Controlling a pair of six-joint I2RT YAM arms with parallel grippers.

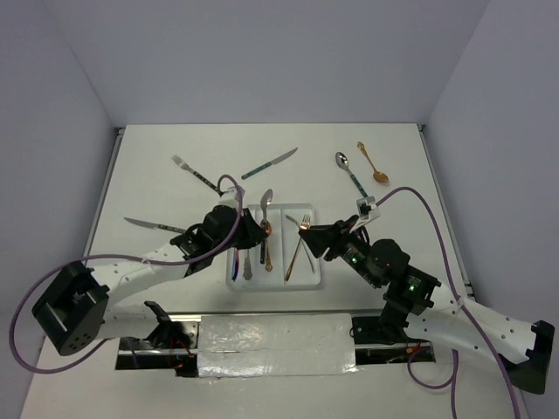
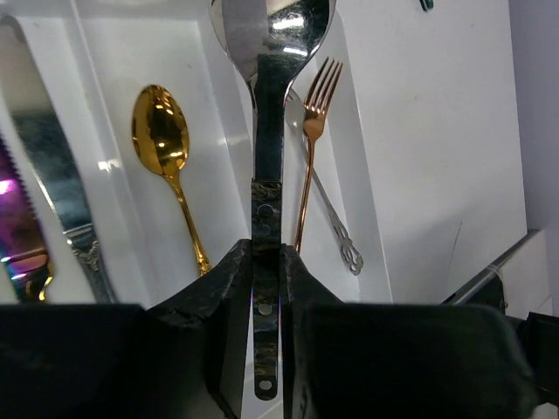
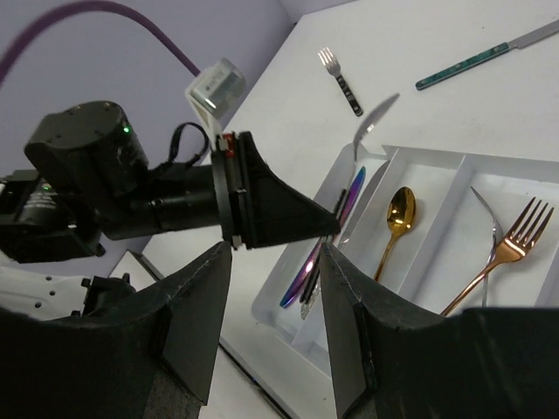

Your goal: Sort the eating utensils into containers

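White table (image 1: 148, 183) is bearing a tray (image 1: 310, 275); the left gripper (image 2: 266, 253) is clamping a silver spoon (image 2: 271, 35) above it. Beside the tray the right gripper (image 3: 275, 253) is hovering, jaws apart, empty.

White table (image 1: 227, 140), pale lavender walls (image 1: 262, 52)

In the left wrist view the silver spoon (image 2: 272, 35) loses the top of its bowl to the upper edge. The left end effector (image 2: 266, 257) covers the handle ends of the gold spoon (image 2: 157, 131) and the copper fork (image 2: 316, 96). An iridescent purple utensil (image 2: 13, 218) is cut by the left edge. From above, that end effector hides most of the left compartment of the tray (image 1: 313, 266). In the right wrist view the teal-handled knife (image 3: 463, 65) runs off the right edge at its tip.
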